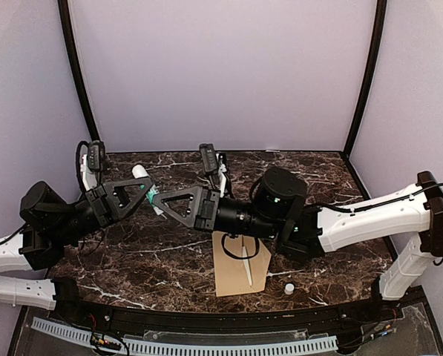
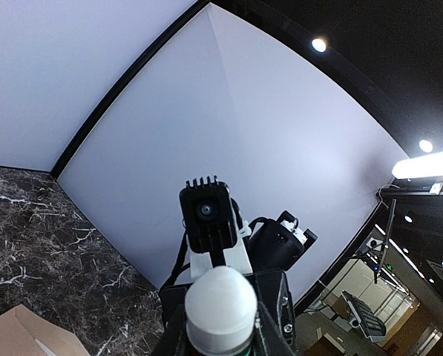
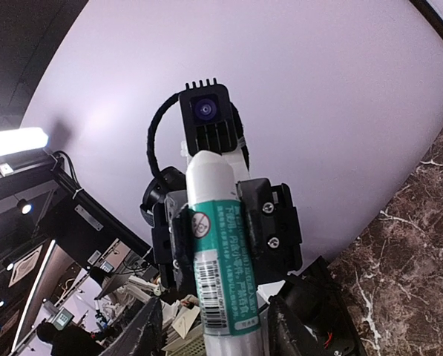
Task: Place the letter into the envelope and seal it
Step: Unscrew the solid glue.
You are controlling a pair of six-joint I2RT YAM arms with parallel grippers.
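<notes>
The brown envelope [image 1: 232,278] lies flat on the marble near the front edge, and its corner shows in the left wrist view [image 2: 17,335]. A narrow white strip [image 1: 248,273] of the letter shows in its open mouth. Above the table's left half the two grippers meet tip to tip. My left gripper [image 1: 142,190] [image 2: 221,337] is shut on a green-and-white glue stick [image 1: 151,196] [image 2: 221,304] [image 3: 220,259]. My right gripper [image 1: 167,202] [image 3: 220,330] stands open around the stick's near end, with a gap at each finger [image 3: 143,330].
A small white cap [image 1: 289,288] sits on the marble right of the envelope. A black cable loop [image 1: 240,248] hangs from the right arm over the envelope's far end. Purple walls close the back and sides.
</notes>
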